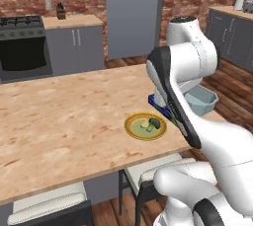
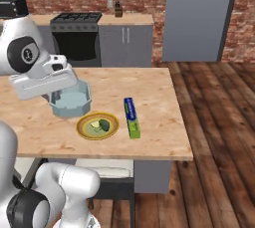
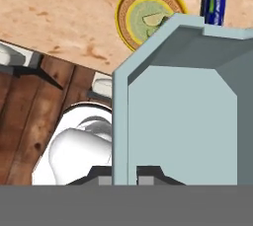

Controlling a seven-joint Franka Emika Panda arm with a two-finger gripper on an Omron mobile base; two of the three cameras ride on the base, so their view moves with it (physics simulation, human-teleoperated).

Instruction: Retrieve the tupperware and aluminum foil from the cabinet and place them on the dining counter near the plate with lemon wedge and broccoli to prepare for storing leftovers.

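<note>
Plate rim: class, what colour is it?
Yellow-gold plate rim around a green centre, seen best in the right base view.

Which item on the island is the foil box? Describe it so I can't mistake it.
On the light wood dining counter, find the yellow-rimmed plate near the front edge. Just beside it lies the aluminum foil, the one long narrow blue box with a lime-green end.

Matt opaque plastic on the tupperware; smooth light wood grain across the dining counter; printed card on the aluminum foil.
</note>
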